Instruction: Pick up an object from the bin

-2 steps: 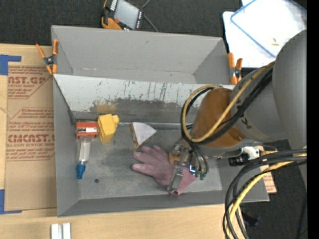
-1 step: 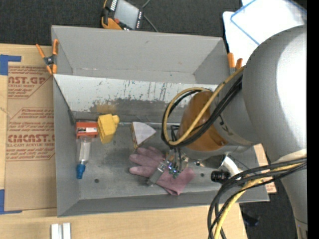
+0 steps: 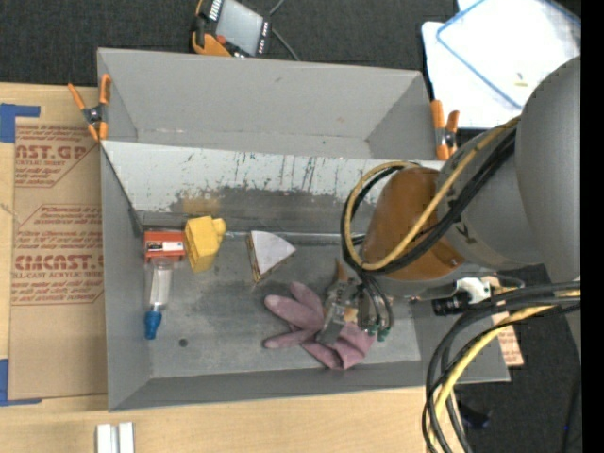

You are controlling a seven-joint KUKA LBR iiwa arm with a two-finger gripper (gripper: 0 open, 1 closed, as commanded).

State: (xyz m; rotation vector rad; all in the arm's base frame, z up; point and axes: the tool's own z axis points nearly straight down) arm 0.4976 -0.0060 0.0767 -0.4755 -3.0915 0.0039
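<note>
The grey metal bin (image 3: 255, 102) holds five things, one of each kind. One mauve fabric glove (image 3: 300, 311) lies at lower centre. The tool (image 3: 342, 317) is over the glove's right part; whether it is apart or together cannot be told. Centre left: one yellow block (image 3: 203, 239), one red box (image 3: 164, 245), one clear blue-tipped tube (image 3: 158, 295). Centre: one white wedge (image 3: 271, 251).

You see a thick grey arm (image 3: 557, 177) with an orange-brown cover (image 3: 401, 229) at its wrist, black and yellow cables (image 3: 348, 217) looping around it, and a small dark tool (image 3: 345, 311).
</note>
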